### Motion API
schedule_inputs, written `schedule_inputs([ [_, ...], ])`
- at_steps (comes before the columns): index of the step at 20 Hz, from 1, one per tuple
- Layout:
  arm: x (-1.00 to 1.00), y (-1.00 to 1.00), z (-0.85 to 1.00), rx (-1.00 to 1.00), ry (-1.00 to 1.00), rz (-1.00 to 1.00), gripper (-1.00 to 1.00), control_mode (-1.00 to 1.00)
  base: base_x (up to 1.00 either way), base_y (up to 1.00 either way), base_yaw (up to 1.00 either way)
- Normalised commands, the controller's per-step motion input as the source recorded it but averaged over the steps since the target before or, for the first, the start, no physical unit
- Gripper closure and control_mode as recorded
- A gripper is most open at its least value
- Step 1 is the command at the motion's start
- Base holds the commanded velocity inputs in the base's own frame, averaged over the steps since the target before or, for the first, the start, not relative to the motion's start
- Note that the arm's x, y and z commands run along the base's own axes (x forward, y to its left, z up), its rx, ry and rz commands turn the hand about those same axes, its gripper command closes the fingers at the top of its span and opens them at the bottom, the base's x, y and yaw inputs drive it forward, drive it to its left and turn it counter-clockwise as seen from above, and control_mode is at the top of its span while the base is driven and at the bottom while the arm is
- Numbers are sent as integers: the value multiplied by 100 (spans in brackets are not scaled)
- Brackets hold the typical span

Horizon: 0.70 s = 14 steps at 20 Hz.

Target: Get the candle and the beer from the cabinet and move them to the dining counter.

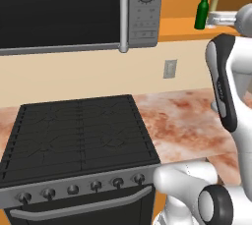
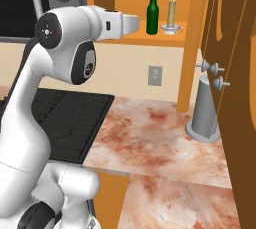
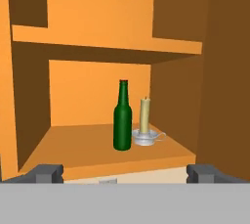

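Risk, bottle tip: we see the beer standing just beside the candle, at the candle's 9 o'clock in the hand view; reaching for either one, we judge a finger could clip the other and knock it over on the shelf.
Risk, holder: the candle sits in a small clear dish holder; if we grip the thin stick alone, it may lift crooked or drag the dish along.
Risk, door: the open cabinet door hangs at 3 o'clock in the right base view; a wide swing on the way out could strike it or the grey canister on the counter below.
Task things: both stand on the lower shelf of the cabinet, towards its right half, untouched.
Pincer: our pincer is spread wide and empty, its tips short of the shelf edge.
Arm pose: we have the forearm rising steeply to shelf height, hand pointing straight into the cabinet, elbow low near the base.
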Motion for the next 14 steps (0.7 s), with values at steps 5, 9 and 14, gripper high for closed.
schedule_inputs([
  [5,27,0,0,1,0,0,-100,-100,0,0,0],
  [9,32,1,0,2,0,0,-100,-100,0,0,0],
  [14,39,0,0,4,0,0,-100,-100,0,0,0],
])
